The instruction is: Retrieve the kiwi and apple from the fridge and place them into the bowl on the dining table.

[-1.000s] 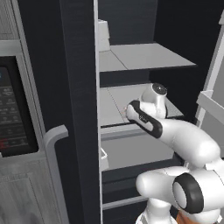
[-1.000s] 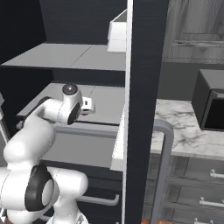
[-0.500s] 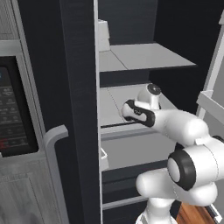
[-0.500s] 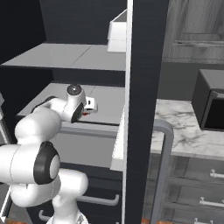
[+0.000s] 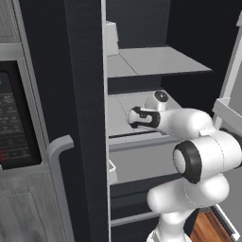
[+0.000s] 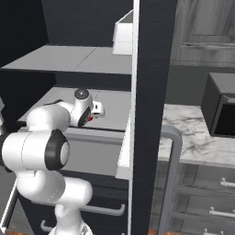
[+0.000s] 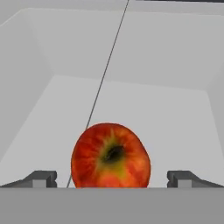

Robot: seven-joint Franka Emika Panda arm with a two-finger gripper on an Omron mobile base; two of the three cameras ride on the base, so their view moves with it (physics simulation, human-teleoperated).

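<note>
The apple (image 7: 110,155), red with a yellowish stem hollow facing the hand camera, rests on the light grey middle shelf (image 7: 175,113) of the fridge (image 5: 85,94). My gripper (image 7: 111,178) is open, one fingertip (image 7: 41,178) on each side of the apple, apart from it. In the base views the arm reaches over that shelf, with the gripper (image 5: 133,118) low above it. A sliver of the apple (image 6: 90,118) shows red just under the gripper (image 6: 95,111). The kiwi, the bowl and the dining table are out of view.
A white box (image 5: 111,38) stands on the upper shelf (image 6: 69,59). The dark door edge (image 6: 151,92) stands close beside the hand. A microwave (image 5: 14,123) and a marble counter (image 6: 193,133) flank the fridge. A door bin (image 5: 227,108) juts out on the right.
The arm has stretched deeper onto the middle shelf, carrying the hand inward toward the apple. The jaws have stayed open.
</note>
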